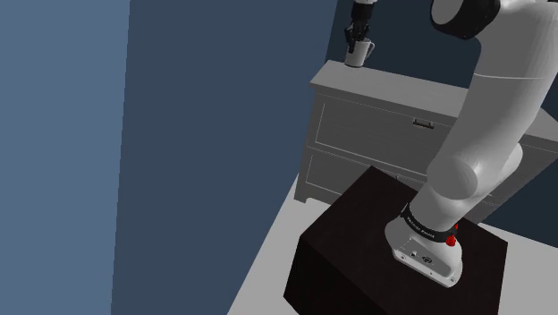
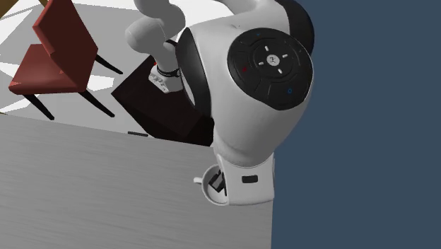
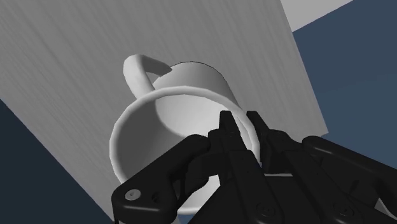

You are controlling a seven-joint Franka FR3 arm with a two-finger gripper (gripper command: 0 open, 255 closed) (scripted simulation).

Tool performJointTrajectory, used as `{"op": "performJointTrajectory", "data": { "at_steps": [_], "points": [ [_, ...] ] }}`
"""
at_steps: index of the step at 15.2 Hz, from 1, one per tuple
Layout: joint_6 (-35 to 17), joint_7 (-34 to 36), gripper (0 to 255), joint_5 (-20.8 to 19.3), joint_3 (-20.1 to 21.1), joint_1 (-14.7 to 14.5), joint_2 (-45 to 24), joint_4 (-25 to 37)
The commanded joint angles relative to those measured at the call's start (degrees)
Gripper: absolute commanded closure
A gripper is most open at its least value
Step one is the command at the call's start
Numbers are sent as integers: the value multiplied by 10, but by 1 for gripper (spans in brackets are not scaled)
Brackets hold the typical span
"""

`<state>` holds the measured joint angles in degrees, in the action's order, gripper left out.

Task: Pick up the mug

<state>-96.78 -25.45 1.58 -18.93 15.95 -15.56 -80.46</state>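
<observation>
Gripper clamped on the white mug rim at the dresser's far corner, shoulder view's left; mug upright, axis vertical, arm-base band lettering unreadable. Second exterior view: mug sits under the wrist, opening up. Wrist view: fingers pinch the wall opposite the handle.

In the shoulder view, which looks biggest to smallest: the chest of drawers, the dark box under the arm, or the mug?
1. The chest of drawers and the dark box look about alike. Both are partly out of sight and the box is nearer the camera, so I leave them unranked.
2. The mug is clearly smallest.
</observation>
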Motion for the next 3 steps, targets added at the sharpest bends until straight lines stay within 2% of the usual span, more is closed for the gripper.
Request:
{"op": "performJointTrajectory", "data": {
  "at_steps": [1, 3],
  "points": [
    [18, -1, 255, 1, 0, 1, -4, 21],
    [19, -1, 255, 1, 0, 1, -4, 23]
  ]
}}
